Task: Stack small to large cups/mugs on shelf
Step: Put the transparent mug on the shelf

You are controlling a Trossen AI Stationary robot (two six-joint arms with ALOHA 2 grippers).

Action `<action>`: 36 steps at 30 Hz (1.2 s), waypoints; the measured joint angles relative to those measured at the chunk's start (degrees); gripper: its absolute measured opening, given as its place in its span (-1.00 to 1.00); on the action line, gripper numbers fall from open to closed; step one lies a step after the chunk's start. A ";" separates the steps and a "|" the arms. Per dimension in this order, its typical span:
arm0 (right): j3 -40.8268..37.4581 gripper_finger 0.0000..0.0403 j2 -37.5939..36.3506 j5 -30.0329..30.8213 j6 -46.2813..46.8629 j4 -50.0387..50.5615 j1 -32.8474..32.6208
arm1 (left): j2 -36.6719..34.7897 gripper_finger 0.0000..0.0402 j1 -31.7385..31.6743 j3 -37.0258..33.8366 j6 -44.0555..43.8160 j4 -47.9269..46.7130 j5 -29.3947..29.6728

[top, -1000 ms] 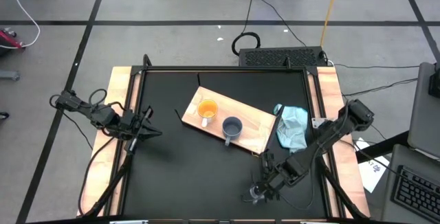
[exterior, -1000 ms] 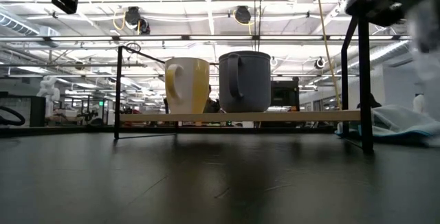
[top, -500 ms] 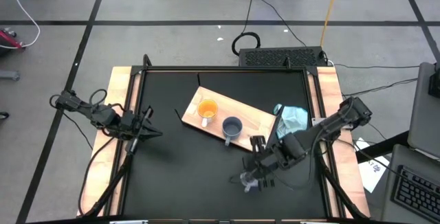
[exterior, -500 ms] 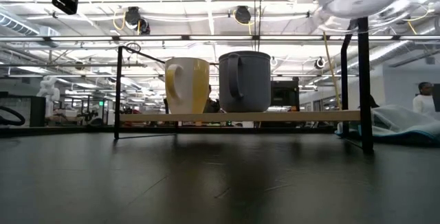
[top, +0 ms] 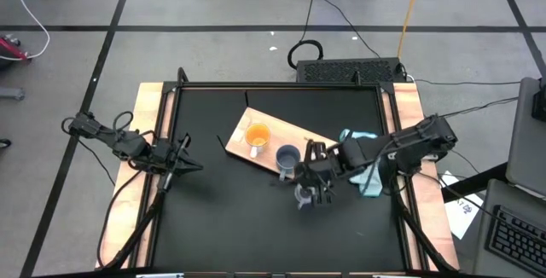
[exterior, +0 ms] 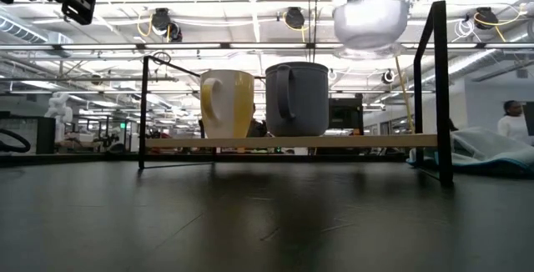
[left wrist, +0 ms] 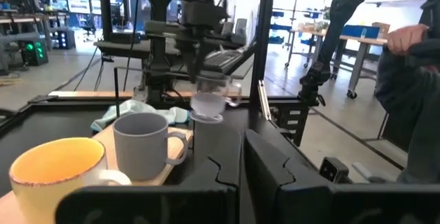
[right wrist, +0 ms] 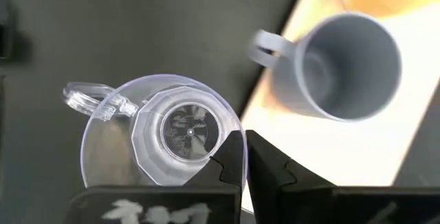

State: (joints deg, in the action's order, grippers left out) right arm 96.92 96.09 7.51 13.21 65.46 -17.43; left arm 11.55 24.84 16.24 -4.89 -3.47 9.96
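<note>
Glass [top: 304, 195] now carried up off the surface [top: 222, 227], beside grey mug [top: 287, 158] at shelf [top: 320, 153] edge; right jaws [top: 314, 186] gripping it; left jaws [top: 181, 165] unreadable, parked aside; placing still ahead.

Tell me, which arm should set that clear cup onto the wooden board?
The right. Its tool already holds the clear glass cup in the air beside the grey-blue mug on the shelf. The left tool waits at the table's left edge.
</note>
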 joint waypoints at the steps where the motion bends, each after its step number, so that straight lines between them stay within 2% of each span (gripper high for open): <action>1: 0.00 -1.00 0.02 -0.02 -0.40 0.52 0.87 | 0.00 -0.89 0.02 -0.01 0.00 -0.26 0.00; 14: 0.00 -1.00 0.02 -0.14 -1.20 2.57 9.13 | 0.00 -0.89 0.00 -0.01 1.15 -1.09 0.00; 27: -0.07 -1.00 0.02 -1.55 -0.65 4.76 10.25 | 0.00 -0.89 0.01 -0.01 1.13 -1.00 0.00; 36: -7.07 -1.00 -3.46 -1.33 -0.51 -0.14 10.36 | 0.00 -0.89 0.02 -0.01 0.66 -0.96 -0.02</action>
State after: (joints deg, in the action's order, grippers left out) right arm 89.86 92.63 6.18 12.70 65.31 -7.07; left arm 11.55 24.86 16.23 -4.23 -4.43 9.93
